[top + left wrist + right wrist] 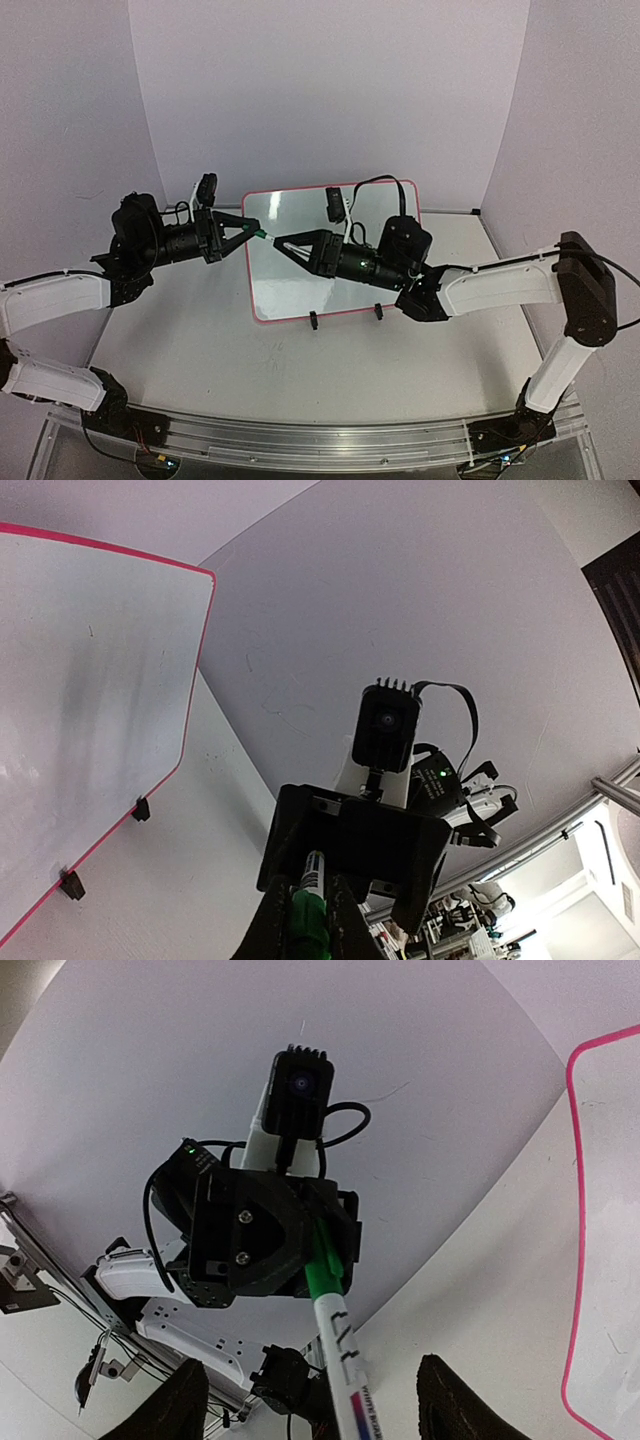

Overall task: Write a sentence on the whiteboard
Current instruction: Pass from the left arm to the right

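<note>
The whiteboard point(300, 295) stands propped up in the middle of the table, with a pink frame and two black clip feet on its near edge. Its surface is blank and no sentence shows on it. It also shows in the left wrist view point(90, 700) and the right wrist view point(610, 1210). My left gripper point(250, 233) is shut on the green cap end of a white marker point(340, 1340), held above the board's left part. My right gripper point(281, 243) faces it tip to tip. Its fingers point(188, 1405) are spread wide on either side of the marker's white barrel without touching it.
The clip feet point(313, 320) stick out at the board's near edge. Curved white walls close in the back and sides. A metal rail with the arm bases point(300, 445) runs along the near edge. The right arm lies over the board's right part.
</note>
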`<state>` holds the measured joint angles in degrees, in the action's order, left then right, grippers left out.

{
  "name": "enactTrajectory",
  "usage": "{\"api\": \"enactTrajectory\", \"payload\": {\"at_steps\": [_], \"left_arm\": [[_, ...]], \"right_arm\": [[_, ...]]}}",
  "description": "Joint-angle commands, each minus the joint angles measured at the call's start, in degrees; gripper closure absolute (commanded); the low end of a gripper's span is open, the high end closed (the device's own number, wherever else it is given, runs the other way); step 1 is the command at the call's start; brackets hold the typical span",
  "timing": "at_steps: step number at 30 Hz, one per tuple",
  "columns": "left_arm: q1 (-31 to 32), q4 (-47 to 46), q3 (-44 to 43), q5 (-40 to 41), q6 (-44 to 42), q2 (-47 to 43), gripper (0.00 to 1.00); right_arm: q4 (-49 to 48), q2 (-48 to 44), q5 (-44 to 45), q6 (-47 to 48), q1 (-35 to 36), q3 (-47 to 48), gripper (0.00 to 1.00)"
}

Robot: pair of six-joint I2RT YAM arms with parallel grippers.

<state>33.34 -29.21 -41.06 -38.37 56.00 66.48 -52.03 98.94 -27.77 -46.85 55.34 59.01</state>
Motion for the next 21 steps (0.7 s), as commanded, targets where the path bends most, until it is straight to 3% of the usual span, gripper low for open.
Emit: {"api": "enactTrajectory", "payload": {"at_steps": [1,7,21], "left_arm": [[0.0,1.8,-0.8,1.5,-2.8,-1.3,1.0],[0.0,3.2,-1.1,1.8,-3.8,-1.5,1.0],[0.0,7.4,-2.4,-0.3,-4.8,-0.3,1.0]], "right_arm": [[-4.3,0.2,-2.6,-1.0,0.7,2.9,0.34],[-4.2,1.2,-3.3,-1.1,1.5,4.3,0.39],[-4.3,1.5,-2.1,-0.1,2.1,4.6,0.64]]}}
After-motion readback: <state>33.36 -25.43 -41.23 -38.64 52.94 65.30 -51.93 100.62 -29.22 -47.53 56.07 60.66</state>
